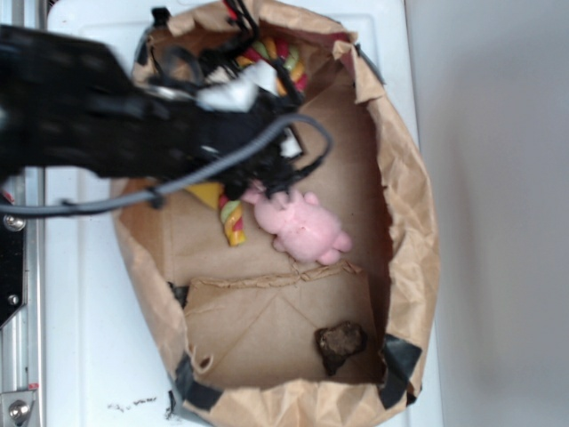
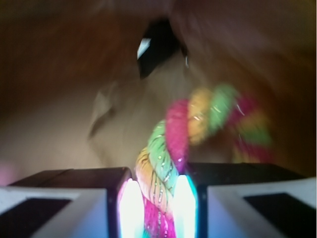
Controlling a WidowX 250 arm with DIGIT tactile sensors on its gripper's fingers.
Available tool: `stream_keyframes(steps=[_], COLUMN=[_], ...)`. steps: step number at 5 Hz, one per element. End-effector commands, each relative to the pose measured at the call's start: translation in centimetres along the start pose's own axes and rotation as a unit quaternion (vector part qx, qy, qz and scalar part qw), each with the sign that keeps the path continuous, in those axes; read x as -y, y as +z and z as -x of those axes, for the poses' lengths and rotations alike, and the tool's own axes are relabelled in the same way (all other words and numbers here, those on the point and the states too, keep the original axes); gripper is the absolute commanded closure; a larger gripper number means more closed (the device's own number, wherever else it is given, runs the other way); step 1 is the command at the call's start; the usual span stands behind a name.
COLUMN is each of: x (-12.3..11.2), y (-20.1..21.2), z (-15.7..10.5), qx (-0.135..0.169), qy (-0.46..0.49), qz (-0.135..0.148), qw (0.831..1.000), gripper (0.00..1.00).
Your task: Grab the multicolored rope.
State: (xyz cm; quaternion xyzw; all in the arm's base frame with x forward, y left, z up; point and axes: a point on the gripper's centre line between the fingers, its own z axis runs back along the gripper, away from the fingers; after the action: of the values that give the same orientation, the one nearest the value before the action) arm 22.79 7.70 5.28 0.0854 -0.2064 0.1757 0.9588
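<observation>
The gripper [image 2: 157, 208] is clenched on the multicolored rope [image 2: 168, 148] at lower centre of the wrist frame, inside the paper bag [image 1: 404, 196] beside the pink plush bunny [image 1: 302, 227].

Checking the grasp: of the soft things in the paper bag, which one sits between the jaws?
The multicolored rope: its twisted red, yellow and green strands run between the gripper's jaws in the wrist view. The pink plush bunny lies beside them, ungripped.
</observation>
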Motion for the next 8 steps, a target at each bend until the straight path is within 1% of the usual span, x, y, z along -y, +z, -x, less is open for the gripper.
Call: stream_keyframes(steps=[1,2,3,5,6,7,8], x=[2.0,2.6,3.2,4.3,5.6,6.9,7.6], y=[6.1,7.8,7.5,9.3,10.0,11.3,12.7], z=[-1.7,-2.6,-3.5,-4.8,-5.7,-6.1,-6.5], qx=[-0.023,-0.021,-0.017,-0.006,-0.009,-0.017,0.005], qy=[-0.074,-0.076,-0.074,-0.092,-0.117,-0.15,-0.174], qz=[0.066,0.089,0.081,0.102,0.094,0.095,0.095], qw=[0.995,0.993,0.994,0.99,0.989,0.984,0.98], gripper=[1.0,1.0,1.0,1.0,1.0,1.0,1.0])
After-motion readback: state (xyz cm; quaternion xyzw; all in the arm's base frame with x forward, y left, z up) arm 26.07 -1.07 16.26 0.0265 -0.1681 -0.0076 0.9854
